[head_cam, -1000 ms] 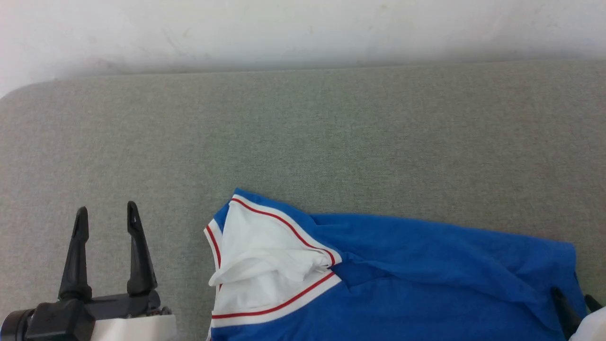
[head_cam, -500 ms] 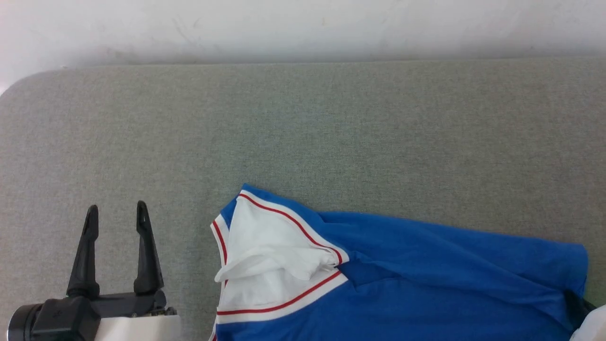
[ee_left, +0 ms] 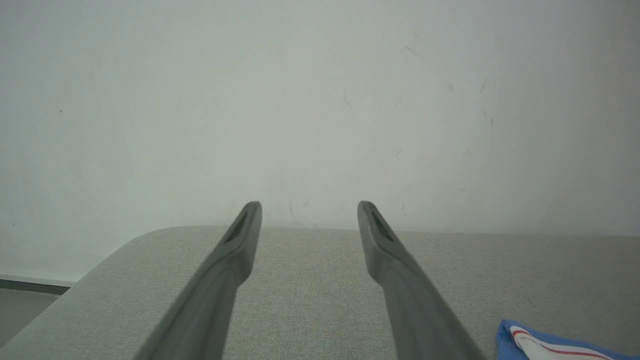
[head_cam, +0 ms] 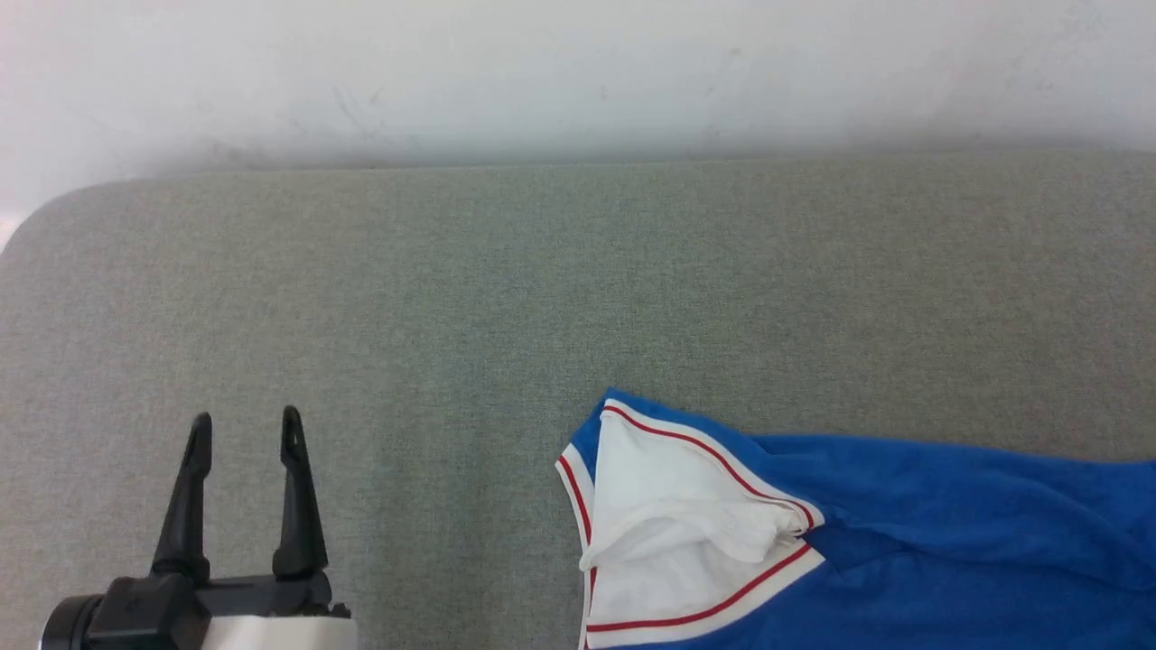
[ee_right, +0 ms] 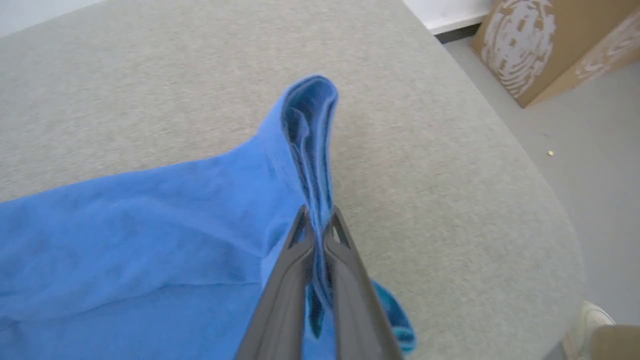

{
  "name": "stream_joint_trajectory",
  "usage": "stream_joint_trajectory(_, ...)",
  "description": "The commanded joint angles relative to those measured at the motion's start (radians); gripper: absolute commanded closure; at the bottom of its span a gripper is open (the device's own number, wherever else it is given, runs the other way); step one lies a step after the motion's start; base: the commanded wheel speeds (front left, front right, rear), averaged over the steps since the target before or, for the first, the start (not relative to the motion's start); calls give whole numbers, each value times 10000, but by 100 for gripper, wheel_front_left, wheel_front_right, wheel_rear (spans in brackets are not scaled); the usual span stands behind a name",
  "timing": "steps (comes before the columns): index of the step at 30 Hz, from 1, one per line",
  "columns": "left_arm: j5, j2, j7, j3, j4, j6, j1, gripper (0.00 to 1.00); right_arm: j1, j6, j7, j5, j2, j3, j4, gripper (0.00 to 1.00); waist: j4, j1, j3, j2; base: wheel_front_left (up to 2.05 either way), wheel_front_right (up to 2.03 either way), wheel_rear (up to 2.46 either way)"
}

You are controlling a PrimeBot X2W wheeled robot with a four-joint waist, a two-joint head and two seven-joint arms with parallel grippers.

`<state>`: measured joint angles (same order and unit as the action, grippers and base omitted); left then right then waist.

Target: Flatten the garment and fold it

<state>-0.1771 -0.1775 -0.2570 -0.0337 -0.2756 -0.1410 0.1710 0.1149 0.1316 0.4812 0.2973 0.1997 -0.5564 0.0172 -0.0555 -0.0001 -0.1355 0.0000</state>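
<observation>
The garment (head_cam: 903, 533), a royal-blue shirt with a white sleeve and red-and-white trim, lies crumpled at the lower right of the head view on the grey padded table (head_cam: 506, 298). My left gripper (head_cam: 242, 431) stands open at the lower left, well to the left of the sleeve, with nothing between its fingers; the wrist view shows the left gripper (ee_left: 310, 212) open above the table, the garment's sleeve tip (ee_left: 545, 345) at its lower right. My right gripper (ee_right: 317, 215) is shut on a raised fold of the garment's blue cloth (ee_right: 310, 130).
A white wall (head_cam: 578, 72) runs behind the table's far edge. Past the table's rounded right corner, the right wrist view shows grey floor (ee_right: 590, 145) and a cardboard box (ee_right: 545, 40). Bare table stretches ahead of and between the grippers.
The right gripper has closed on the garment's right edge and drawn the shirt rightward. The head camera has also shifted, so the table edge sits lower. The left gripper stays open.
</observation>
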Motion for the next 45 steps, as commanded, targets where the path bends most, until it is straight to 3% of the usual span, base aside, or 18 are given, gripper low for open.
stream_joint_trajectory(1, 55, 67, -47, 56, 47, 64, 159, 0, 61, -9, 78, 89, -100, 230, -190, 100, 6, 1, 44, 0, 0, 0, 0)
stream_joint_trajectory(12, 119, 467, -47, 79, 252, 401, 93, 0, 331, -9, 1877, 1549, -790, 4015, -2772, 100, -64, 1, 170, 0, 0, 0, 0)
stream_joint_trajectory(20, 126, 524, -47, 280, 403, 627, 86, 0, -389, -9, 1991, 1701, -980, 6606, -2996, 100, -228, 1, 198, 0, 0, 0, 0)
stream_joint_trajectory(27, 133, 683, -47, 266, 475, 761, -28, 0, -1430, -9, 1848, 1717, -1219, 8357, -2169, 100, -365, 1, 61, 0, 0, 0, 0)
stream_joint_trajectory(36, 135, 891, -47, 219, 751, 918, -296, 0, -2604, -9, 1311, 1403, -1457, 9067, 98, 100, -654, 1, -175, 0, 0, 0, 0)
stream_joint_trajectory(43, 136, 1044, -47, 132, 965, 1006, -409, 0, -3469, -9, 1204, 356, -1490, 9904, 1920, 100, -752, 1, -175, 0, 0, 0, 0)
stream_joint_trajectory(44, 137, 1059, -47, 129, 994, 1016, -419, 0, -3586, -9, 1236, 96, -1491, 10016, 2167, 99, -756, 1, -161, 0, 0, 0, 0)
stream_joint_trajectory(45, 136, 1073, -47, 124, 1023, 1027, -429, 0, -3685, -9, 1326, -149, -1491, 10148, 2418, 86, -760, 1, -142, 0, 0, 0, 0)
